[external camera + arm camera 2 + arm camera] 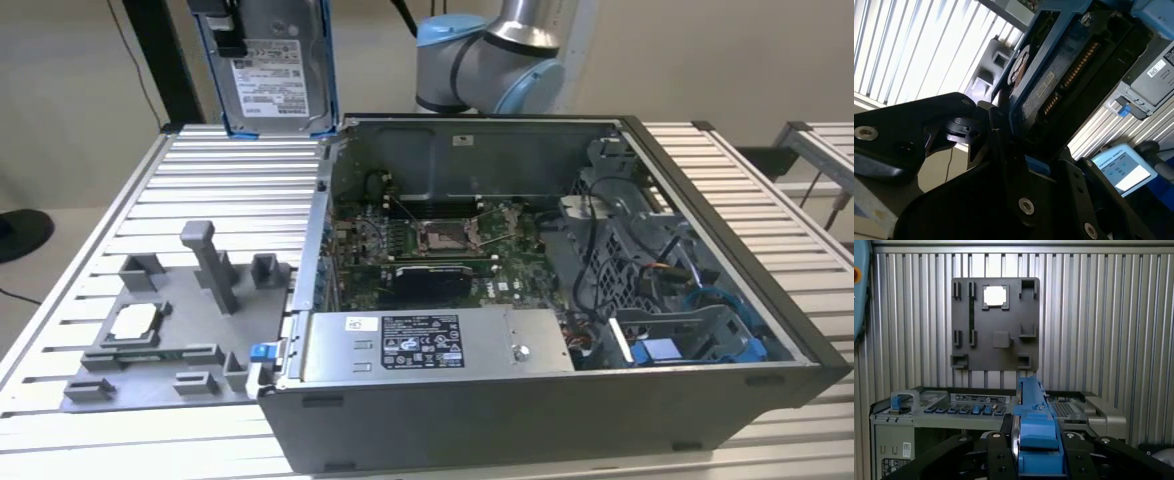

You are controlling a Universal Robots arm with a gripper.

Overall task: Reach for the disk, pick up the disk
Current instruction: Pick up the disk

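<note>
The disk (280, 75) is a silver-grey drive with a white label and blue rails. It hangs upright high above the table's far corner at the exterior view's left. My gripper (224, 30) is shut on it near its upper end. In the first wrist view the disk's blue rail (1033, 405) runs edge-on between the black fingers (999, 455) of the gripper (1036, 442). The second wrist view shows the disk's dark underside and connector (1064, 70) clamped in the gripper (1039, 167).
An open computer case (787, 330) lies on the slatted table (227, 180), with motherboard and power supply (427, 345) exposed. A grey fixture plate (180, 345) with posts and a small square chip (134, 322) sits at the exterior view's left. The arm's base (487, 60) stands behind the case.
</note>
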